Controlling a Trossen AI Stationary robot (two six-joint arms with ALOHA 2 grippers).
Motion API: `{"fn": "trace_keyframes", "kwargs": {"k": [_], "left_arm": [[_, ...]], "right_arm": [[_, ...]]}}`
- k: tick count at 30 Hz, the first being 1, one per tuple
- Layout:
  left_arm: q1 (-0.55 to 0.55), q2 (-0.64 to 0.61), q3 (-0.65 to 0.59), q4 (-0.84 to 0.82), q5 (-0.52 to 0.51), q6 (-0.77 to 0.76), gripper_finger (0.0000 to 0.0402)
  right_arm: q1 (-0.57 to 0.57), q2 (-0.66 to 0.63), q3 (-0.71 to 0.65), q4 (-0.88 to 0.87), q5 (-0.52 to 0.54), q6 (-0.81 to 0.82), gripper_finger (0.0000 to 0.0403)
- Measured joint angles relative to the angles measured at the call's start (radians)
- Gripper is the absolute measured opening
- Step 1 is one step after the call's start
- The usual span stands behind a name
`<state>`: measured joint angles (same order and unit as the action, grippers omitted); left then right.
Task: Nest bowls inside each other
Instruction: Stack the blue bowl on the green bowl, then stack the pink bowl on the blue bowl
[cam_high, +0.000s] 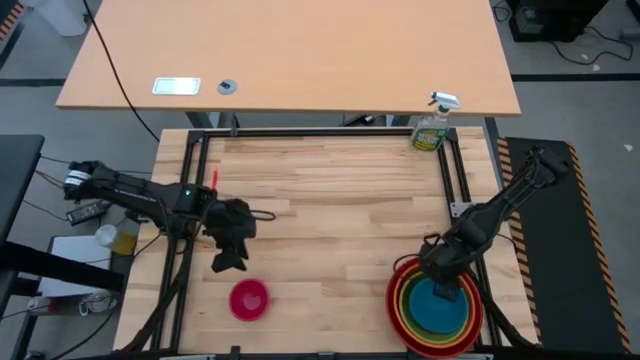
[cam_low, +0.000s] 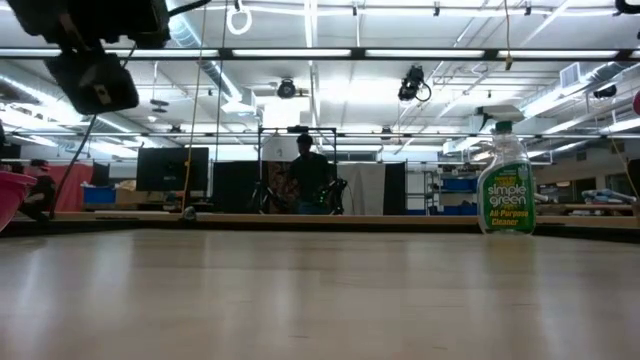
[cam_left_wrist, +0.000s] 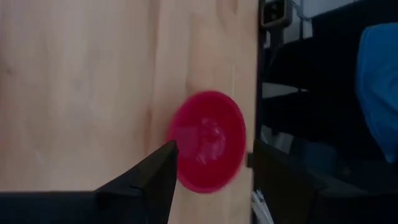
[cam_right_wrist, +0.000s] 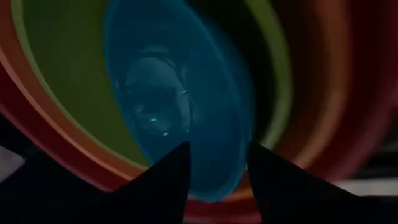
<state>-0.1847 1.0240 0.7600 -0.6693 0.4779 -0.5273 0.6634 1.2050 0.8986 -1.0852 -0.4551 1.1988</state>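
Note:
The red bowl (cam_high: 391, 312) stands at the table's near right with the orange bowl (cam_right_wrist: 323, 93), the lime green bowl (cam_right_wrist: 68, 87) and the blue bowl (cam_high: 432, 308) nested in it. My right gripper (cam_high: 447, 288) hangs over this stack, open. In its wrist view its fingertips stand on either side of the blue bowl's rim (cam_right_wrist: 214, 190). The small pink bowl (cam_high: 249, 299) rests upright on its base near the table's front edge, left of centre. My left gripper (cam_high: 231, 252) is open, a little to the far left of the pink bowl (cam_left_wrist: 208, 142) and above it. My right gripper comes at the blue bowl's rim steeply from above with a finger (cam_right_wrist: 171, 171) on each side of it. Whether either finger touches the rim, I cannot tell. The blue bowl lies inside the green one.
A green spray bottle (cam_high: 433, 128) stands at the table's far right corner (cam_low: 505, 185). A black metal frame (cam_high: 320, 133) runs along the table's edges. Bare wood (cam_high: 330, 210) lies between the two arms.

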Motion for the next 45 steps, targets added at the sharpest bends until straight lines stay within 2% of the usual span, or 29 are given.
{"fn": "trace_keyframes", "kwargs": {"k": [3,5,11,16,21,24,29,33,38,42,45], "left_arm": [[-0.042,0.025,0.000,-0.008,0.006,-0.036,0.0212],[-0.071,0.056,-0.001,-0.014,0.007,-0.050,0.0212],[-0.118,0.135,-0.001,0.007,0.047,-0.036,0.0212],[-0.130,0.155,-0.001,-0.004,-0.004,-0.071,0.0212],[-0.134,0.226,-0.001,0.003,-0.098,-0.110,0.0212],[-0.134,0.287,-0.001,0.005,-0.136,-0.152,0.0212],[-0.144,0.363,-0.001,0.044,-0.138,-0.216,0.0212],[-0.179,0.395,-0.001,0.097,-0.100,-0.263,0.0212],[-0.230,0.437,-0.001,0.107,-0.124,-0.295,0.0206],[-0.257,0.491,-0.001,0.106,-0.149,-0.319,0.0171],[-0.267,0.523,-0.001,0.112,-0.152,-0.351,0.0122]], "right_arm": [[-0.008,-0.054,0.005,-0.102,-0.013,0.051,0.0162],[-0.012,-0.087,0.029,-0.164,0.015,0.085,0.0162],[-0.014,-0.131,0.164,-0.267,0.211,0.138,0.0162],[-0.013,-0.103,0.313,-0.397,0.329,0.175,0.0162],[-0.019,-0.068,0.438,-0.456,0.556,0.033,0.0161],[-0.033,-0.061,0.471,-0.459,0.645,-0.064,0.0161],[-0.047,-0.062,0.475,-0.458,0.681,-0.117,0.0161],[-0.033,-0.062,0.475,-0.452,0.696,-0.127,0.0161],[-0.002,-0.062,0.475,-0.436,0.777,-0.167,0.0161],[0.003,-0.062,0.475,-0.418,0.826,-0.205,0.0162],[0.003,-0.062,0.475,-0.412,0.829,-0.213,0.0162]]}}
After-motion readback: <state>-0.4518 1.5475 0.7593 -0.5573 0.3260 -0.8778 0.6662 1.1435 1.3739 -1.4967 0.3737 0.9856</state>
